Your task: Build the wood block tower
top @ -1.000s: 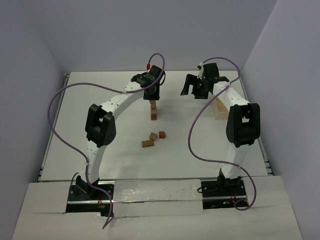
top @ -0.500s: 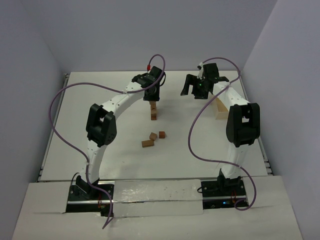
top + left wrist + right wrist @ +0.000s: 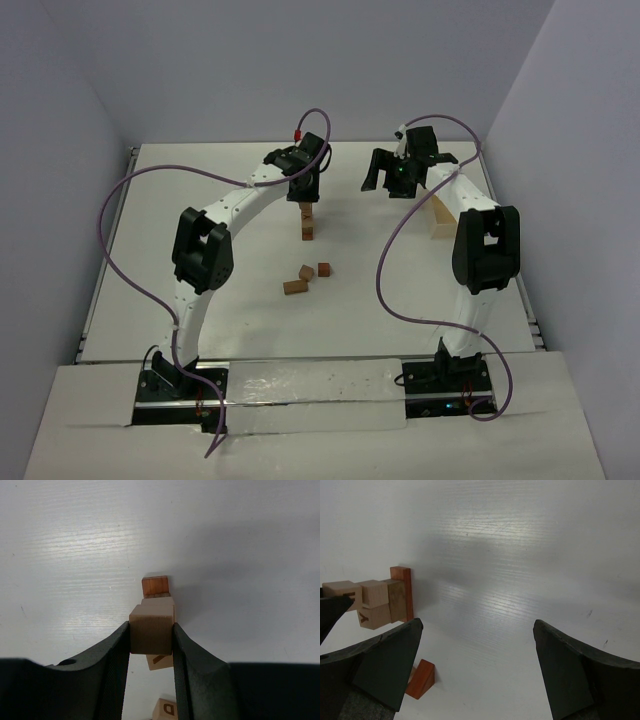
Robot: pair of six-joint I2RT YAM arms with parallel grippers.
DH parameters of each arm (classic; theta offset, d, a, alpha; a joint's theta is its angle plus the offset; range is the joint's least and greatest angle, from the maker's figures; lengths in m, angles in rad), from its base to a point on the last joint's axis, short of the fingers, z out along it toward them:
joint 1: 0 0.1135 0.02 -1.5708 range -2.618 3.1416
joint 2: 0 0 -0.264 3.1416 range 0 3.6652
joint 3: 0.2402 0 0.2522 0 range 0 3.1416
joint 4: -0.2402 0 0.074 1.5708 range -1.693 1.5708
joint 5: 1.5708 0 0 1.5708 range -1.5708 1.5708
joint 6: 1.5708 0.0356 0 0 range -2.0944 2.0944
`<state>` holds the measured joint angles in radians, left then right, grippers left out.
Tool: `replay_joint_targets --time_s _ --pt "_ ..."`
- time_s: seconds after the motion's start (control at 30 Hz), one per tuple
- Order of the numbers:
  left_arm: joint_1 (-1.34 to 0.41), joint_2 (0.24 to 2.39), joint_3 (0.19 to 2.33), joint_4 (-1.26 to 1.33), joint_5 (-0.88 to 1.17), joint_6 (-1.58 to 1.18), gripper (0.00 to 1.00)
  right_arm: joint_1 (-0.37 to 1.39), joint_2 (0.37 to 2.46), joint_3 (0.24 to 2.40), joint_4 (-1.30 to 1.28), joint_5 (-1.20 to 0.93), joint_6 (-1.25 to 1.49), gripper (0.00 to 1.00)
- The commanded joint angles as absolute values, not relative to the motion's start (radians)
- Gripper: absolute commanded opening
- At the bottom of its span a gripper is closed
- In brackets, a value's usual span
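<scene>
The tower (image 3: 307,224) of tan and reddish wood blocks stands at the table's middle back. Directly over it, my left gripper (image 3: 303,192) is shut on a light tan cube (image 3: 151,630) that rests against the tower's top block. Under the cube, the left wrist view shows a lettered tan block (image 3: 161,661) and a reddish block (image 3: 156,586). In the right wrist view the tower (image 3: 390,599) lies at the left edge. My right gripper (image 3: 405,172) hangs open and holds nothing, to the right of the tower; its jaws (image 3: 477,625) stand wide apart.
Three loose blocks (image 3: 307,277) lie in front of the tower, one of them a reddish wedge (image 3: 421,679). A tan block marked D (image 3: 167,710) lies near the tower. A pale wooden tray (image 3: 441,214) leans behind the right arm at the far right.
</scene>
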<state>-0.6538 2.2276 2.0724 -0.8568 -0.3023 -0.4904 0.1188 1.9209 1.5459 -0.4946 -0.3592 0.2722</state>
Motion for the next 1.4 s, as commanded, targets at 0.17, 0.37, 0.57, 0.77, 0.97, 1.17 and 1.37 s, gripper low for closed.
replay_joint_targets --time_s 0.17,0.37,0.57,0.77,0.97,1.17,1.37 --pt "-0.666 2.231 2.071 -0.851 -0.293 -0.495 0.36 0.115 1.923 1.591 -0.491 -0.363 0.281 1.0" --pt "-0.667 2.236 2.071 -0.853 -0.289 -0.492 0.36 0.114 1.924 1.591 -0.491 -0.362 0.279 1.0" --pt "-0.669 2.235 2.068 -0.85 -0.288 -0.491 0.45 0.115 1.924 1.589 -0.49 -0.362 0.279 1.0" --pt "-0.667 2.231 2.067 -0.85 -0.288 -0.491 0.58 0.115 1.922 1.589 -0.49 -0.362 0.279 1.0" --pt "-0.667 2.226 2.077 -0.85 -0.292 -0.483 0.7 0.115 1.921 1.587 -0.489 -0.362 0.278 1.0" --pt "-0.672 2.174 2.119 -0.839 -0.243 -0.441 0.99 0.115 1.914 1.58 -0.482 -0.366 0.278 1.0" --pt "-0.666 2.027 2.108 -0.812 -0.2 -0.402 0.99 0.118 1.888 1.558 -0.47 -0.374 0.275 1.0"
